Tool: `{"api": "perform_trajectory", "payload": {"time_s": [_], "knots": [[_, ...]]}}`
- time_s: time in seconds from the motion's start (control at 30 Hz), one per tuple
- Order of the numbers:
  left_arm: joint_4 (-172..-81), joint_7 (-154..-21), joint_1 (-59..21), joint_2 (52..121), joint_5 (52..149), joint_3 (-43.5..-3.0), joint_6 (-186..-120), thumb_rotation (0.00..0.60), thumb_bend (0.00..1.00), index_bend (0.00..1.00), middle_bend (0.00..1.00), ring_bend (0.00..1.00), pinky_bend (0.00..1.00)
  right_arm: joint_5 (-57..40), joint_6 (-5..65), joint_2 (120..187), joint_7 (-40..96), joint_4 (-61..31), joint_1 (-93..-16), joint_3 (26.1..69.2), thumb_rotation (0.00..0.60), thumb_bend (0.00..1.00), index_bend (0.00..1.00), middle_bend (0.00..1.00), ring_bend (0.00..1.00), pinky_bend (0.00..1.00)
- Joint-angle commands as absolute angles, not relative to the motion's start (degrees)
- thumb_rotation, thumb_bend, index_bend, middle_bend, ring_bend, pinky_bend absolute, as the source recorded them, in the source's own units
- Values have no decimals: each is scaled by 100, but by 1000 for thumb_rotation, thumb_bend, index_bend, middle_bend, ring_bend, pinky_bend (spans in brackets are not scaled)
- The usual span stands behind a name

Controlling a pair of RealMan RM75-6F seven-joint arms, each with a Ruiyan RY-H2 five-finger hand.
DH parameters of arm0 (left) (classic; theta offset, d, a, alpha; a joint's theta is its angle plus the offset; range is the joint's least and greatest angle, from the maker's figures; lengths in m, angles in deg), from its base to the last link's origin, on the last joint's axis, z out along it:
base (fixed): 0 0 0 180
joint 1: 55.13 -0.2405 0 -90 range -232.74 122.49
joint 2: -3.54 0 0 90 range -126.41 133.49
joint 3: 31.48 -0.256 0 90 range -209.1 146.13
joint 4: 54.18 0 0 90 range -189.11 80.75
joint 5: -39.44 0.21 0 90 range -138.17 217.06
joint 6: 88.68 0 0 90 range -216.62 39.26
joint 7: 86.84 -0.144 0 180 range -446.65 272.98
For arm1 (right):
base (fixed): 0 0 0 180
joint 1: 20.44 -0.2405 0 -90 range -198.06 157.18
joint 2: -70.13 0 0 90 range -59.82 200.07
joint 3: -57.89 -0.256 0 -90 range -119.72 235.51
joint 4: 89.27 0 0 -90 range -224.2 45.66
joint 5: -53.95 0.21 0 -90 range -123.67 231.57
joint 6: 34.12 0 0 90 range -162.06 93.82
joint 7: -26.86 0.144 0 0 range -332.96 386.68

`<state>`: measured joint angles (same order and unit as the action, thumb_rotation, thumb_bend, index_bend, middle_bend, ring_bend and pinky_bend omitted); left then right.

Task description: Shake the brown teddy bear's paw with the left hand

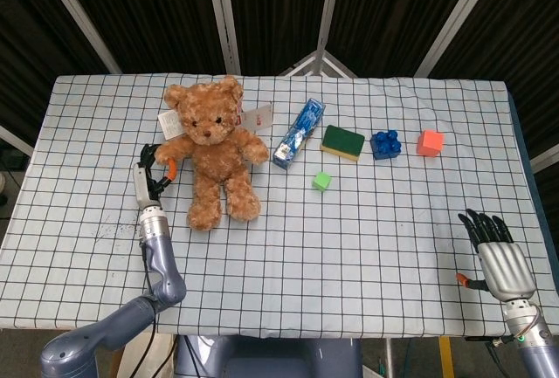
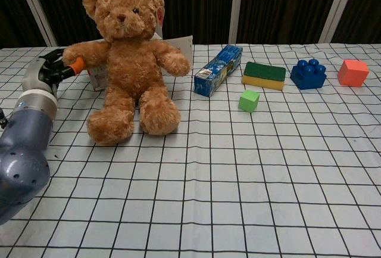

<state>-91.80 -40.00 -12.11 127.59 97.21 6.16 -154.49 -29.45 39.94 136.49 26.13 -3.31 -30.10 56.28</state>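
The brown teddy bear (image 1: 210, 147) (image 2: 128, 55) sits upright at the left of the checked table, leaning slightly towards my left side. My left hand (image 1: 150, 173) (image 2: 52, 67) holds the bear's paw (image 1: 169, 153) (image 2: 72, 54), its dark fingers and orange-tipped thumb closed around the paw's end. My right hand (image 1: 496, 251) hovers over the table's near right corner, fingers spread and holding nothing; the chest view does not show it.
A white box stands behind the bear. To its right stand a blue packet (image 1: 299, 133), a green-and-yellow sponge (image 1: 342, 142), a small green cube (image 1: 321, 182), a blue toy brick (image 1: 385, 144) and an orange cube (image 1: 429, 142).
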Motion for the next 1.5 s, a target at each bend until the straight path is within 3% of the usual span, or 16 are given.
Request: {"api": "perform_trajectory", "payload": {"time_s": [0.03,0.6,0.97,1.33,1.5], "knots": [[-9307,-4058,-1250,12716,9791,567,-15570,600,658,387,423,6,0,-2936,3976,13649,2605,-323,-3014,5632,600,102,0,0,0,0],[-8958,-4336,-1251,12743,9456,643,-15096,600,657,387,422,6,0,-2903,3943,13645,2582,-313,-3029,5626,600,103,0,0,0,0],[-9206,-4236,-1274,12715,9756,499,-15515,600,654,387,422,6,0,-2902,3925,13644,2569,-302,-3034,5637,600,102,0,0,0,0],[-8882,-4293,-1280,12744,9563,528,-15110,600,652,387,422,6,0,-2880,3897,13633,2544,-275,-3041,5641,600,102,0,0,0,0],[-8918,-4256,-1188,12792,9700,501,-15326,600,650,387,422,6,0,-2857,3874,13638,2530,-280,-3049,5638,600,103,0,0,0,0]]}}
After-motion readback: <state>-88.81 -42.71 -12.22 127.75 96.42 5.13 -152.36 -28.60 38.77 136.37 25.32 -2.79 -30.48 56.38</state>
